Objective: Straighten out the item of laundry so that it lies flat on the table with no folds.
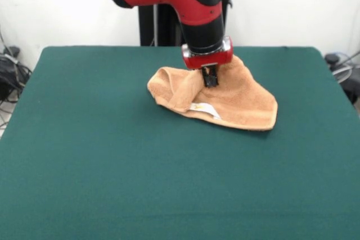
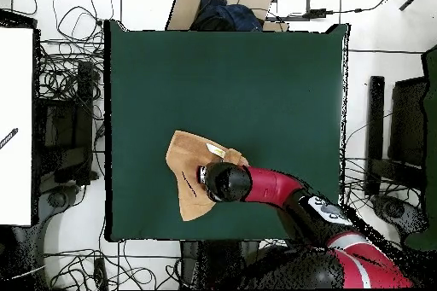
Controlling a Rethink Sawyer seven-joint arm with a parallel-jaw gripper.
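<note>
Your hand (image 1: 210, 78) is down on the towel (image 1: 242, 102), tips pressed into the cloth near its middle; you cannot tell whether it is pinching it; the towel lies rumpled on the green surface (image 1: 112, 167), one side folded over, white label (image 1: 205, 109) showing.

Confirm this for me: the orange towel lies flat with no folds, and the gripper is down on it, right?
Not quite. The towel is still folded, one edge turned over near its white label, as the front view shows. The gripper is indeed down on it.
</note>
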